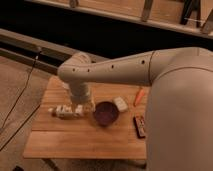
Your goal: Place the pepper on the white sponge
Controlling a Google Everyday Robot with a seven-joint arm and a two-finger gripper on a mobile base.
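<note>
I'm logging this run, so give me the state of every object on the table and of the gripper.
pepper: lying flat, right of the sponge, not held.
white sponge: lying flat beside the bowl, nothing on it.
purple bowl: upright.
white bottle: apparently on its side, at the left.
dark bar: lying flat, below the pepper.
gripper: raised, between bottle and bowl, away from the pepper.

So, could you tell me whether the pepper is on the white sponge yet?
Not yet: the pepper lies on the table beside the sponge, apart from it. The gripper is raised, left of the bowl.
</note>
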